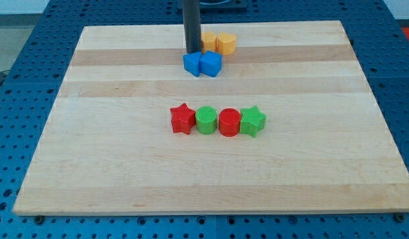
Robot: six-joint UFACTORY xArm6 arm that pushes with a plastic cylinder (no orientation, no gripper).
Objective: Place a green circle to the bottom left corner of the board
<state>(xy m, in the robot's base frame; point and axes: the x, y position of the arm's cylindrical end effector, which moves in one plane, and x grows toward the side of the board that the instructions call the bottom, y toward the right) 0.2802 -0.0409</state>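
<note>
The green circle (206, 120) sits near the middle of the wooden board (125, 172), in a row of touching blocks. From the view's left the row is a red star (182, 119), the green circle, a red circle (229, 122) and a green star (253, 121). My tip (192, 51) is near the view's top, just above two blue blocks (203, 64) and left of two yellow blocks (219, 43). It is well above the green circle and apart from it.
The board lies on a blue perforated table (18, 99). The two blue blocks touch each other, and the two yellow blocks touch each other, at the view's top centre.
</note>
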